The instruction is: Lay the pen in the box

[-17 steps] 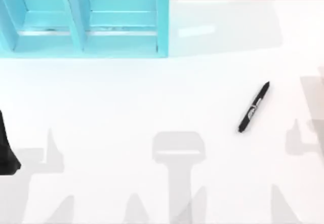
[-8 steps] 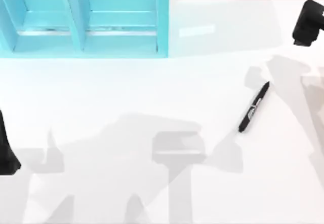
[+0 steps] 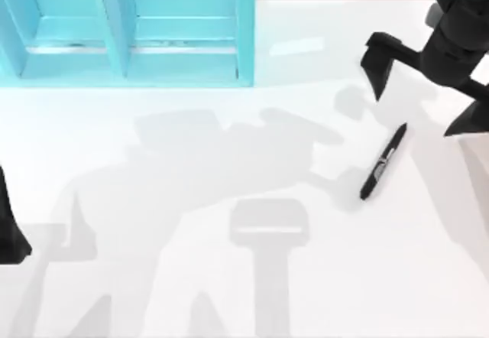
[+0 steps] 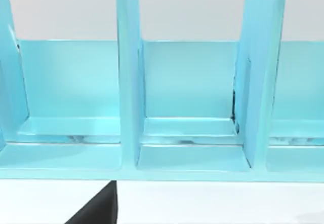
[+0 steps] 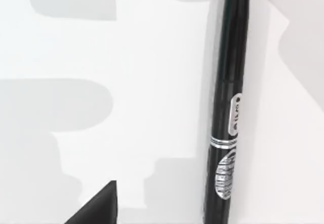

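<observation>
Black against the white table (image 3: 229, 292), the pen (image 3: 383, 162) lies slantwise right of centre, exactly where it lay half a second ago and well apart from the box (image 3: 130, 28) at the far left. The right gripper (image 3: 420, 93), then only a dark corner at the right edge, now reaches in above the pen's far end, its fingers (image 3: 376, 61) spread wide and holding nothing; its shadow has spread across the middle of the table. Its wrist view has the pen (image 5: 228, 117) close below, printing on the barrel. The left arm (image 3: 9, 227) sits parked at the left edge as before, facing the box's compartments (image 4: 190, 97); I cannot tell how its gripper stands.
</observation>
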Controlling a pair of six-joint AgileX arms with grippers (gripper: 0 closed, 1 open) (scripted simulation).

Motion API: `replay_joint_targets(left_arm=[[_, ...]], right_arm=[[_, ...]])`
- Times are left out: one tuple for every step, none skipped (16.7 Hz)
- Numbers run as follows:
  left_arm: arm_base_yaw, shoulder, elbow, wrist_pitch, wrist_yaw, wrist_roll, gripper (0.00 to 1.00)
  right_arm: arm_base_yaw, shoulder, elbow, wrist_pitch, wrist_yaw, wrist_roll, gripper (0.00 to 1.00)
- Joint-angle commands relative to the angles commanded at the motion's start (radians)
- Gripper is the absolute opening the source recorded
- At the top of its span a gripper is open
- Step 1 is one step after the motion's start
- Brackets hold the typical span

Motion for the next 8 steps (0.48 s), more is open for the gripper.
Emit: replay_joint_targets(left_arm=[[0.0,0.0,0.0,0.0,0.0,0.0,1.0],[0.0,0.0,0.0,0.0,0.0,0.0,1.0],[0.0,0.0,0.0,0.0,0.0,0.0,1.0],[0.0,0.0,0.0,0.0,0.0,0.0,1.0],[0.0,0.0,0.0,0.0,0.0,0.0,1.0],[0.0,0.0,0.0,0.0,0.0,0.0,1.0],[0.0,0.0,0.0,0.0,0.0,0.0,1.0],[0.0,0.0,0.0,0.0,0.0,0.0,1.0]], right_arm=[[0.004,0.038,0.031,-0.023,0.001,0.016,1.0],[0.008,0.066,0.054,-0.041,0.002,0.028,1.0],[0.01,0.084,0.069,-0.052,0.002,0.035,1.0],[0.011,0.091,0.074,-0.056,0.003,0.038,1.0],[0.011,0.091,0.074,-0.056,0.003,0.038,1.0],[0.011,0.091,0.074,-0.056,0.003,0.038,1.0],[0.011,0.091,0.074,-0.056,0.003,0.038,1.0],[0.005,0.089,0.071,-0.054,0.002,0.037,1.0]])
